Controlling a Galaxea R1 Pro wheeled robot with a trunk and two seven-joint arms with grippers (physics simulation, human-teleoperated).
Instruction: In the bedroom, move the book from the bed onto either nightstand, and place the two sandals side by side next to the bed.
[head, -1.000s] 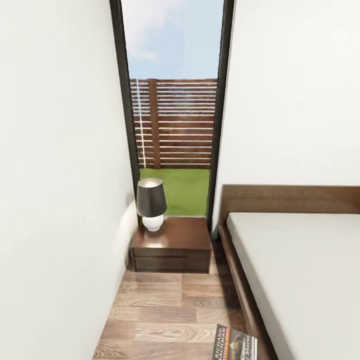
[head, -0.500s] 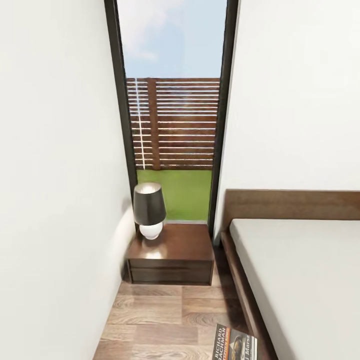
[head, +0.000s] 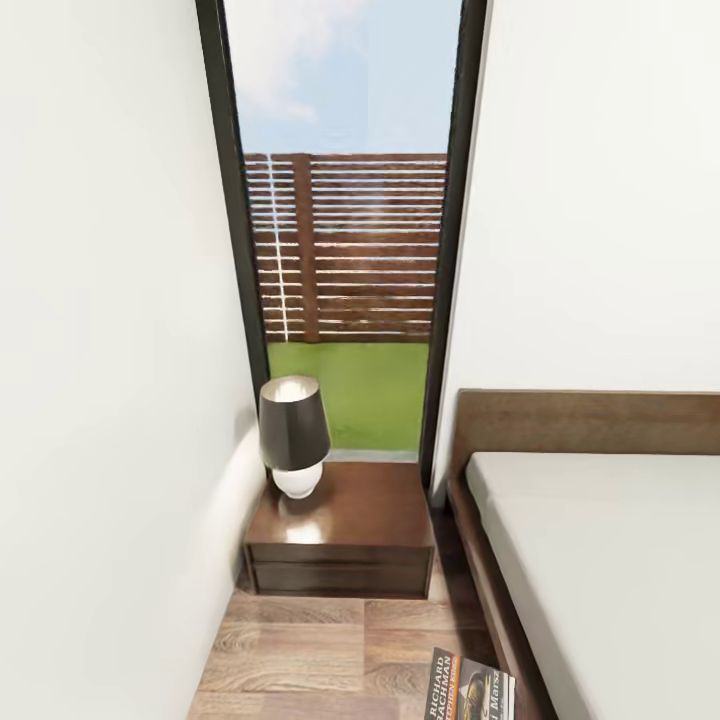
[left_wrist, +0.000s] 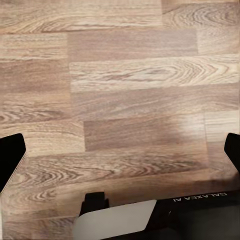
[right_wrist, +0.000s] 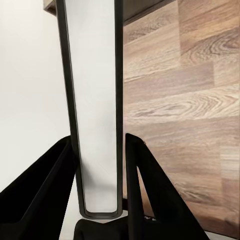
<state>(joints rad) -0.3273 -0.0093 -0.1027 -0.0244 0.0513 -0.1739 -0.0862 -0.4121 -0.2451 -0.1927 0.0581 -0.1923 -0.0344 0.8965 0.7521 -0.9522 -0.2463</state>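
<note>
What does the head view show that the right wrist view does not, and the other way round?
Head view: the nightstand with a lamp, the window, the bed, and the printed cover of the book. Right wrist view: the right hand closed on the book, seen edge-on between the black fingers. Both: the book and the wood floor.

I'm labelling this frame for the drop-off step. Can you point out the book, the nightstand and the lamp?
book (head: 470, 688), head view, on its dark cover by the white lettering.
nightstand (head: 372, 510), head view, on its glossy top, right of the lamp.
lamp (head: 293, 424), head view, on its dark shade.
</note>
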